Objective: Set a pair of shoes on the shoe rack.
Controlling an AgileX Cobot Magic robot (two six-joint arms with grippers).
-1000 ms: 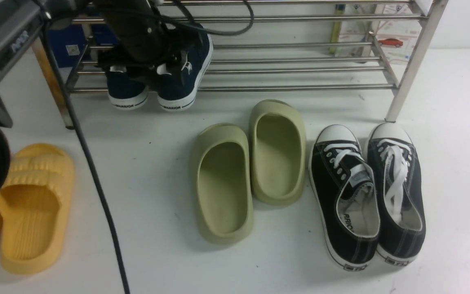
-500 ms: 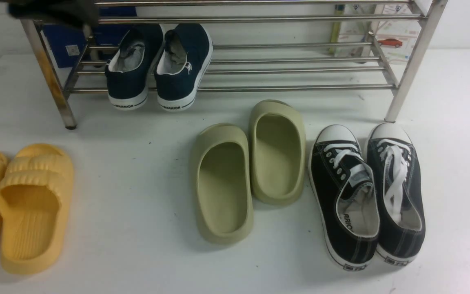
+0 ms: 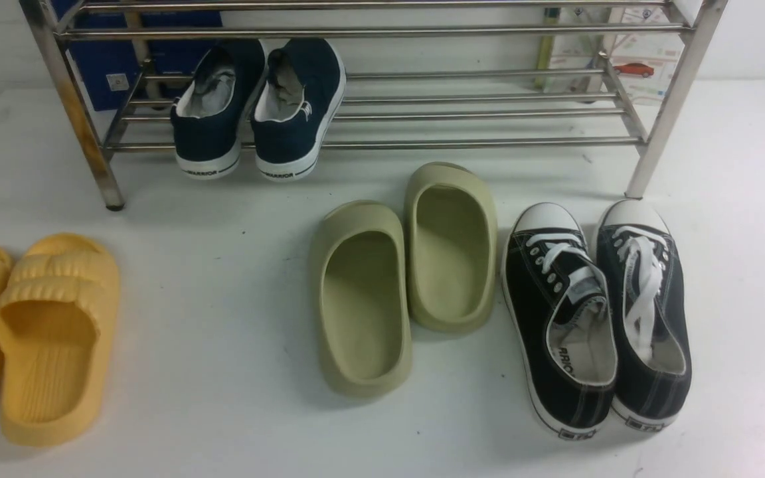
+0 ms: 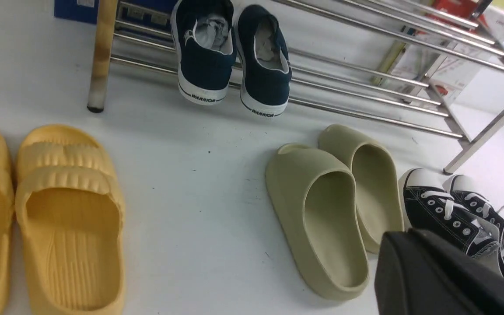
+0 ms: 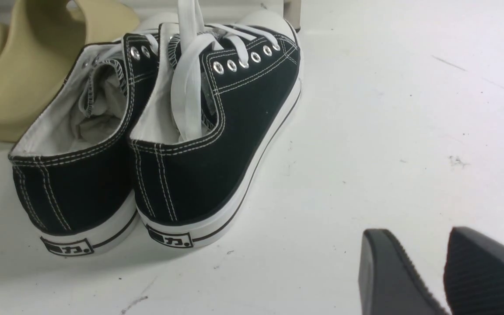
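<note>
Front view shows the blue shoes (image 3: 259, 109) side by side on the shoe rack's (image 3: 422, 141) low bars. Left pincer (image 4: 444, 271) is closed, holding nothing. Right pincer (image 5: 442, 271) is open.

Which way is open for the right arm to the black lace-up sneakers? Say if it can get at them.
Probably yes. The right gripper hangs open just behind the heels of the black lace-up sneakers, with only bare white floor between. The olive clogs lie on their far side, out of the way.
</note>
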